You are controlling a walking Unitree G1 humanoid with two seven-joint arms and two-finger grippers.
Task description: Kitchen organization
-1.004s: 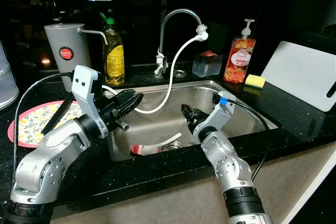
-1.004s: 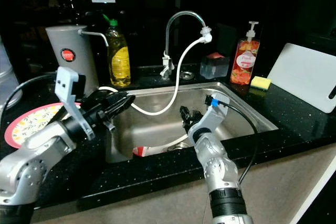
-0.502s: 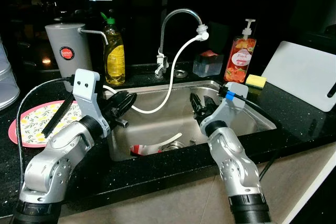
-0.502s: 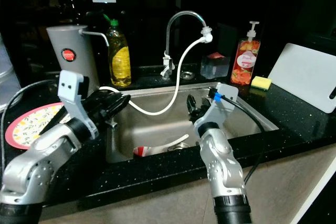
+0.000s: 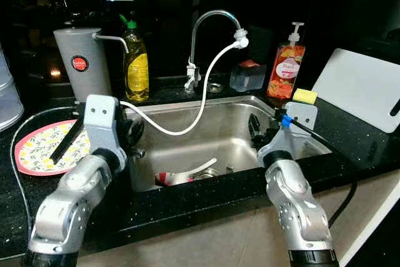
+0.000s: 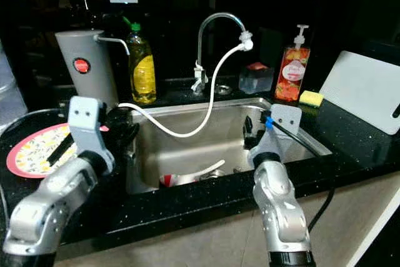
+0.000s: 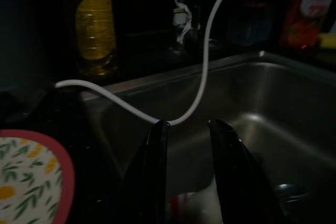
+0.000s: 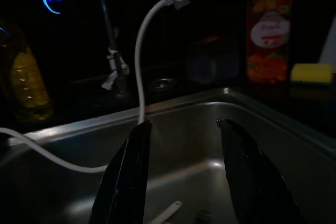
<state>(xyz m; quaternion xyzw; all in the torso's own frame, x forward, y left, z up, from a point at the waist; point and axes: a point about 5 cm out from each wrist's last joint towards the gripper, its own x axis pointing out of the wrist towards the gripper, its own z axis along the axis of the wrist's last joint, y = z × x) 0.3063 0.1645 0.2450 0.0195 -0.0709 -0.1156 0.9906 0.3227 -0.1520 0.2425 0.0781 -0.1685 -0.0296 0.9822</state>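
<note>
My left tool (image 7: 186, 145) hangs at the left rim of the sink (image 5: 187, 107), fingers a little apart and holding nothing. My right tool (image 8: 184, 150) sits over the sink's right side, right of centre in the frame, fingers spread wider and also holding nothing. What most likely wants tidying lies low in the basin, at the bottom centre of the frame: a red-and-white item (image 5: 172, 177) beside the drain, part hidden by the front wall, so I cannot say what it is.

The main hazard, I judge, is the white hose (image 5: 203, 95) drooping from the tap (image 5: 212, 20) across the basin and out over the left rim. Reaching down with either tool could snag it and drag it. The patterned plate (image 5: 40, 148) lies on the table at left, just beside my left arm; a careless swing could shove it. The basin is dim, so misjudging depth and striking steel is possible too.
</note>
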